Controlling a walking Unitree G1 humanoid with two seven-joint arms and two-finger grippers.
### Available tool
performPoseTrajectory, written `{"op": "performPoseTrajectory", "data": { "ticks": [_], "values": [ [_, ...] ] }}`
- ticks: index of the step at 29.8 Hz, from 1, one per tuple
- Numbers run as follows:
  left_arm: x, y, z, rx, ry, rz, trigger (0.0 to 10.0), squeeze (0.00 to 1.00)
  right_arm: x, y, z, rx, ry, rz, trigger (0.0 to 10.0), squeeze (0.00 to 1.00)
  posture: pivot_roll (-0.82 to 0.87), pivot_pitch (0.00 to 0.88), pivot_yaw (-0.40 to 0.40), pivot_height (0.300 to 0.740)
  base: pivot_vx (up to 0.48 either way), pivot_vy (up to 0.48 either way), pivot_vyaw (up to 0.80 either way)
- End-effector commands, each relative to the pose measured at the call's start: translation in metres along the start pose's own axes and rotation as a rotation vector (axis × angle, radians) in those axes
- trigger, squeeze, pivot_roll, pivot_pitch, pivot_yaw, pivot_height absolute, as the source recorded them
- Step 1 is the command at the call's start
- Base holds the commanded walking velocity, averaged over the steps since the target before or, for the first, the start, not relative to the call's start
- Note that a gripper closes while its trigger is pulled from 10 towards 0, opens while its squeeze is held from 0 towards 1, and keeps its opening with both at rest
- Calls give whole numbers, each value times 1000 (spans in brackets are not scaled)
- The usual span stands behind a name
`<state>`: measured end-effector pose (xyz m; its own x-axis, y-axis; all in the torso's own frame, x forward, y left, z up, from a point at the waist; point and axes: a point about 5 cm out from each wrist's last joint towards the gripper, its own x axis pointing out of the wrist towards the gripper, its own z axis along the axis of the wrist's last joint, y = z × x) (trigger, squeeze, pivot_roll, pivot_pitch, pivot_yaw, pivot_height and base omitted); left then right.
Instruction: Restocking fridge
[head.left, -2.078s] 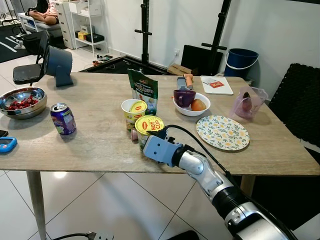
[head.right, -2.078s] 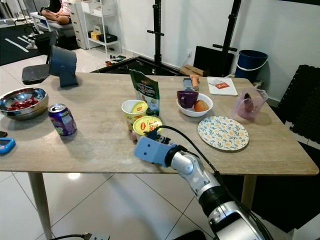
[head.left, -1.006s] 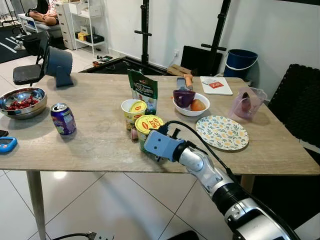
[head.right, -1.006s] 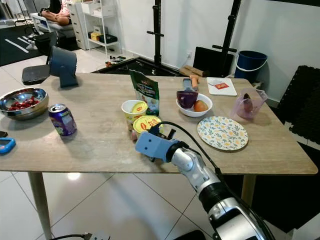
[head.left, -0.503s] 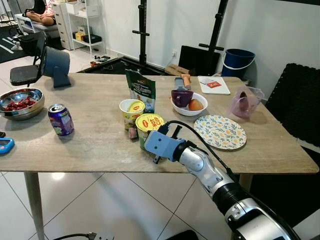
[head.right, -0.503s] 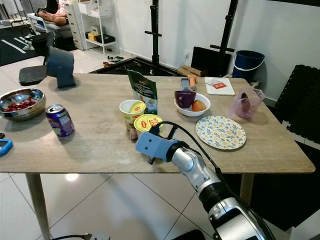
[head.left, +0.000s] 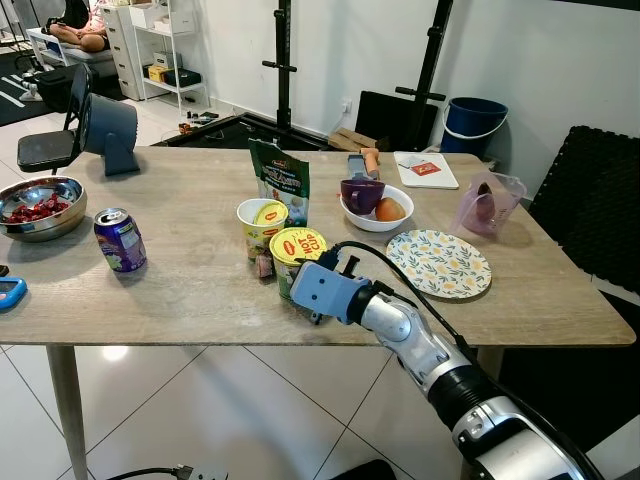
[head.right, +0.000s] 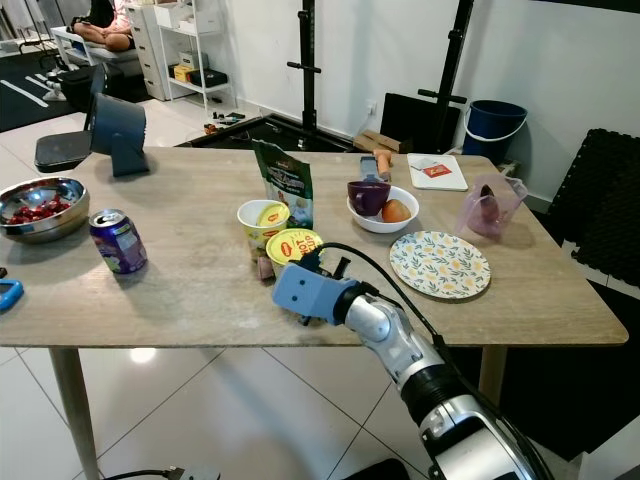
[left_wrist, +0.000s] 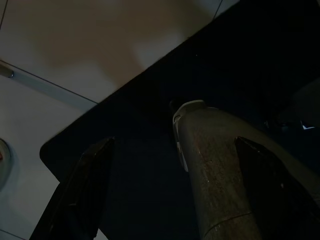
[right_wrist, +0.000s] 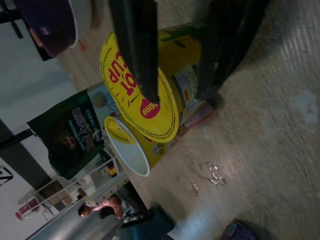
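Right wrist view: right gripper (right_wrist: 177, 95) fingers (right_wrist: 137, 55) open at noodle cup (right_wrist: 167, 95) near table (head.left: 180, 300) edge.

Both head views are bright and evenly lit, sharp from edge to edge with no motion blur. Soft daylight leaves only faint shadows under the things on the desk (head.left: 200, 290), and a pale glare patch sits on the floor tiles (head.left: 113, 352) below its near left corner. The left wrist view is very dark and murky, its shapes barely readable. The right wrist view is dimmer than the head views, with the right claw's fingers (right_wrist: 137, 47) close, black and soft-edged.
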<state>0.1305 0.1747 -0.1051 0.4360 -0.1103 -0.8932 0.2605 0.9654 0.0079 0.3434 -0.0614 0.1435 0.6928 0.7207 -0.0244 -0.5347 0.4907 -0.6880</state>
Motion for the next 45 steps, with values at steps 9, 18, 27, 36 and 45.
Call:
{"op": "performPoseTrajectory", "data": {
  "ticks": [9, 18, 27, 36, 45],
  "values": [
    [-2, -5, -16, 2, 64, -15, 10000, 0, -16, -14, -24, 227, 70, -112, 10000, 1000, 31, 6, -40, 740, 0, 0, 0],
    [-2, -4, -17, 2, 67, -16, 10000, 0, -31, -15, -53, 449, 189, -202, 10000, 1000, 30, 6, -38, 740, 0, 0, 0],
    [-3, -4, -19, -1, 69, -15, 10000, 0, -39, 9, -77, 718, 325, -208, 10000, 1000, 30, 6, -38, 740, 0, 0, 0],
    [-4, -5, -24, -5, 77, -18, 10000, 0, -30, 35, -65, 756, 238, -52, 10000, 1000, 45, 27, -43, 740, 0, 0, 0],
    [-6, -8, -31, -5, 89, -23, 10000, 0, -11, 41, -46, 828, 149, -55, 10000, 0, 66, 66, -56, 740, 0, 0, 0]
  ]
}}
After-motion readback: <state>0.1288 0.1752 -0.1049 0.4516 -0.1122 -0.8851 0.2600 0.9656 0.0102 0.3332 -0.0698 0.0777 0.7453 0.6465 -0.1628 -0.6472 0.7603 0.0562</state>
